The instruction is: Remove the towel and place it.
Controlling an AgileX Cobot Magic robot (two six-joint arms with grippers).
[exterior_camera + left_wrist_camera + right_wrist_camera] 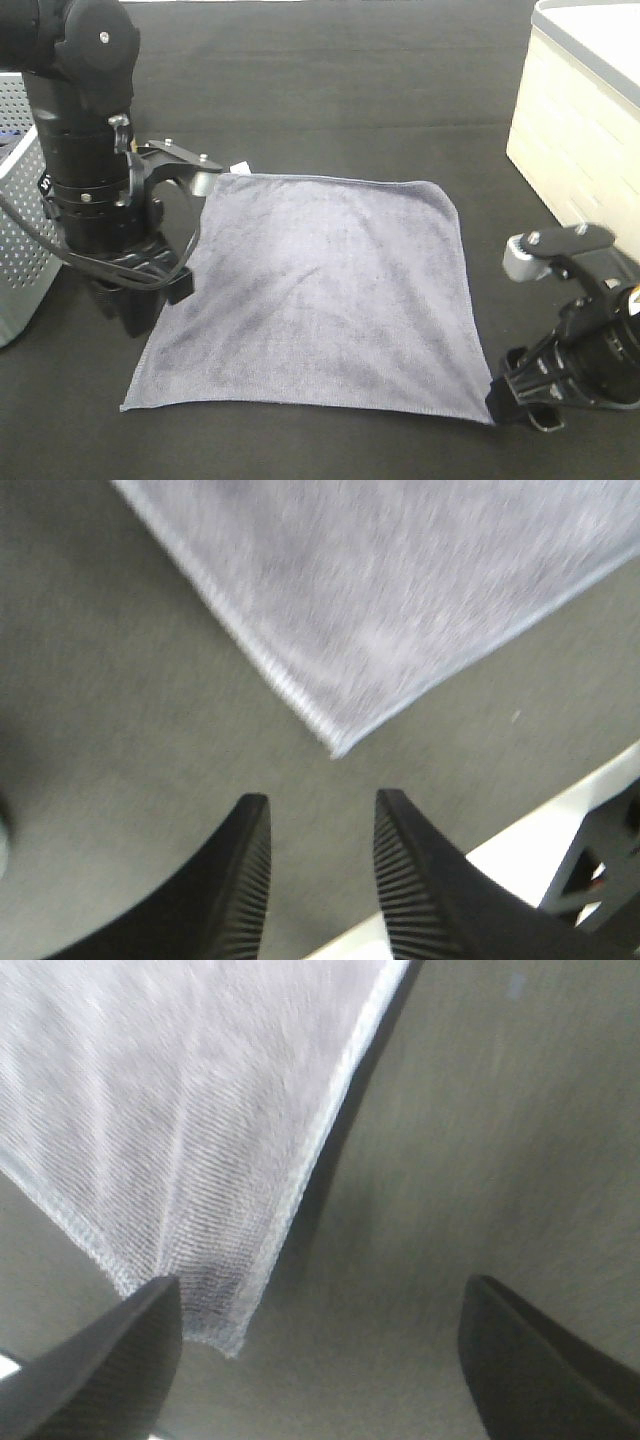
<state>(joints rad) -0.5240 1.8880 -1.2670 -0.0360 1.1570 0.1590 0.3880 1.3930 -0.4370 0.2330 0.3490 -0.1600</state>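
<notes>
- The towel (320, 300) lies flat on the black surface (330, 90).
- The left end effector (318, 855) is partly open, holding nothing, by a towel corner.
- The right end effector (320, 1345) is spread wide at another corner, holding nothing.

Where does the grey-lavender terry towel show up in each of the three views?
Exterior high: the grey-lavender terry towel lies flat mid-frame on the black tabletop mat.
Left wrist: a towel corner lies beyond the left hand.
Right wrist: a towel corner lies by one finger of the open right hand.
Shared landmark: the towel's stitched hem.
</notes>
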